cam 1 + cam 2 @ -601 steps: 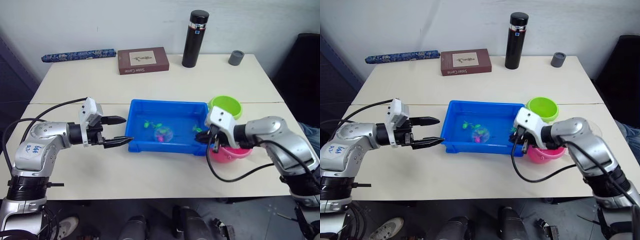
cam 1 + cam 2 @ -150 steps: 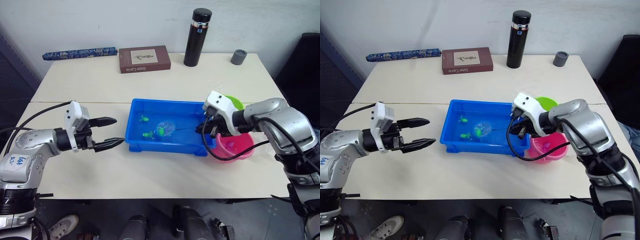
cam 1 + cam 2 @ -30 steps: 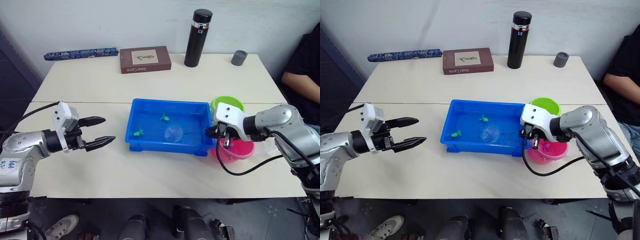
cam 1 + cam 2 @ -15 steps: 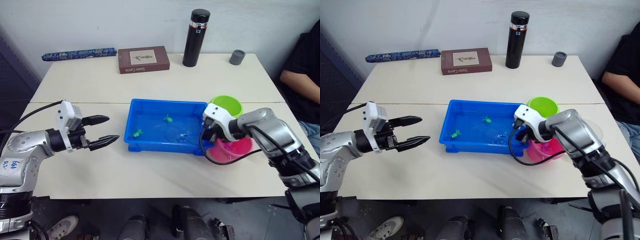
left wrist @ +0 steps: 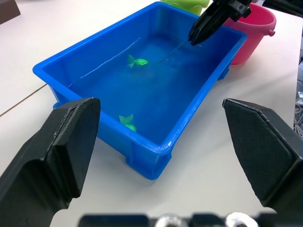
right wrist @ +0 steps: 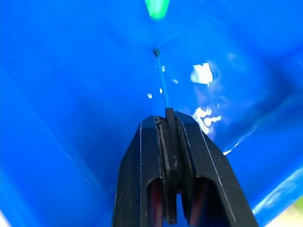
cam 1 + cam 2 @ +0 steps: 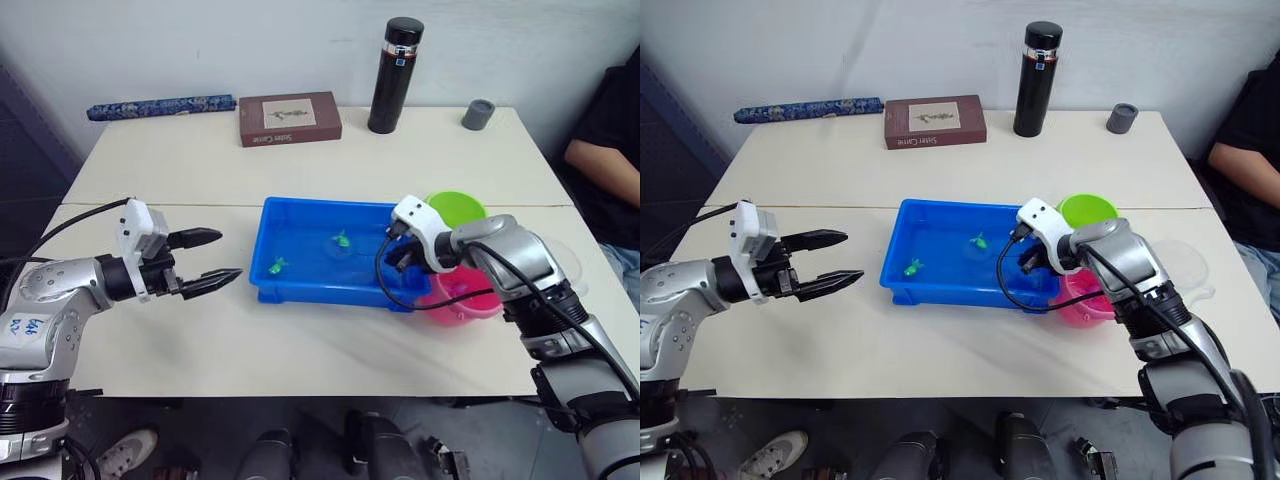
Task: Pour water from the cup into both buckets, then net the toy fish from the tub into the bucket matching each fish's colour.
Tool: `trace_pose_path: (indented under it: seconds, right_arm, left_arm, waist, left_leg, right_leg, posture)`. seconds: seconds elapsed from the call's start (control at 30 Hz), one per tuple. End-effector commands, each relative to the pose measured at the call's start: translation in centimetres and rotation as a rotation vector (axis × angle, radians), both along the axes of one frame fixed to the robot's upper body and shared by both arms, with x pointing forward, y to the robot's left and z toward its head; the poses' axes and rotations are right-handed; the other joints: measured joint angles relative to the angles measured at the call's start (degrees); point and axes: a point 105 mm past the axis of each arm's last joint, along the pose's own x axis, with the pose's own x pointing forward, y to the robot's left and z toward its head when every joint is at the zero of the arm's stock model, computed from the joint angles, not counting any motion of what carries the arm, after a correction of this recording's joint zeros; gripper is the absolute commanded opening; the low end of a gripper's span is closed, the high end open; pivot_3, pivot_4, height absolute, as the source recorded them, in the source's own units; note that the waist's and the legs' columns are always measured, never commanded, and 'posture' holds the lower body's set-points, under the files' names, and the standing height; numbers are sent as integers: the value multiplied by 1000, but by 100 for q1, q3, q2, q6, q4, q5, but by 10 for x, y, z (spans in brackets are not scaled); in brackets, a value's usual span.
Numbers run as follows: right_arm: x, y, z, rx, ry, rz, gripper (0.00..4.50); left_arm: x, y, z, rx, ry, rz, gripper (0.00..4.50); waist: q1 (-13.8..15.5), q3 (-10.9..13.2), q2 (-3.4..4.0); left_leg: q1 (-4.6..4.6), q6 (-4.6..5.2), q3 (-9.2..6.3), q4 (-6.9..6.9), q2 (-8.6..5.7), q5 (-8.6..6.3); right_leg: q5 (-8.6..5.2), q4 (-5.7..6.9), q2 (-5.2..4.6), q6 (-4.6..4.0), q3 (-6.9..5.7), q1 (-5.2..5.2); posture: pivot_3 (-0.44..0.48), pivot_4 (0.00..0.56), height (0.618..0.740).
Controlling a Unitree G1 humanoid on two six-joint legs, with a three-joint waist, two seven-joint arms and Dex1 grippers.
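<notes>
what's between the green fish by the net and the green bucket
The tub's far-right wall, plus the right claw and its arm, which reach over that end. The green fish floats mid-tub by the net; the green bucket stands just outside the far-right corner. Lifted in the net, the fish would likely clear the wall.

— What colours sit along the tabletop's (image 7: pixel 300 340) right edge?
— A lime-green round plastic bucket (image 7: pixel 456 207) and a pink round plastic bucket (image 7: pixel 462 295).
— In the middle?
— A bright-blue rectangular plastic tub (image 7: pixel 335 253) with two tiny green plastic fish (image 7: pixel 277 266).

Table (image 7: pixel 300 345): tub (image 7: pixel 300 291), buckets (image 7: pixel 470 295), book (image 7: pixel 290 118).
</notes>
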Motion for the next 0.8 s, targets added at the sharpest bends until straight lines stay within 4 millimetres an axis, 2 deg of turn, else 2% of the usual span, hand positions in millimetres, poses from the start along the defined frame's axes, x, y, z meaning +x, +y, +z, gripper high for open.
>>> trace_pose_path:
  seconds: [0.03, 0.37, 0.6, 0.67, 0.8]
  right_arm:
    - [-15, -6, 20, 15, -59, 64, 0]
    - [-31, -21, 43, 55, -157, 92, 0]
    - [-49, -42, 67, 101, -245, 99, 0]
    - [-54, -50, 78, 126, -268, 86, 0]
    - [-56, -80, 92, 80, -336, -1, 0]
  left_arm:
    - [0, -3, 12, 4, -55, -19, 4460]
    - [7, -14, 19, -24, -76, -67, 4460]
    - [15, -34, 17, -43, -76, -143, 4460]
    - [18, -39, 17, -44, -79, -166, 4460]
    - [25, -46, 22, -42, -91, -206, 4460]
  waist:
    - [10, 0, 0]
    - [-11, 0, 0]
    - [46, 0, 0]
    - [58, 0, -1]
    - [94, 0, 0]
  left_leg:
    - [-1, 0, -2, 0, 0, 0]
    - [0, 0, 0, -4, 0, 1]
    - [-2, 1, -1, -3, -3, 1]
    - [-2, 1, -1, -2, -3, 1]
    - [-1, 1, 0, -1, -3, 1]
  right_leg:
    - [0, -2, 0, 0, -1, 1]
    - [0, 2, -1, 0, 1, -2]
    - [1, -4, -4, 1, -1, 0]
    - [1, -3, -4, 1, -1, 0]
    - [1, -2, -4, 1, -2, 0]
  posture:
    - [0, 150, 739]
    - [0, 150, 739]
    - [0, 150, 739]
    - [0, 150, 739]
    - [0, 150, 739]
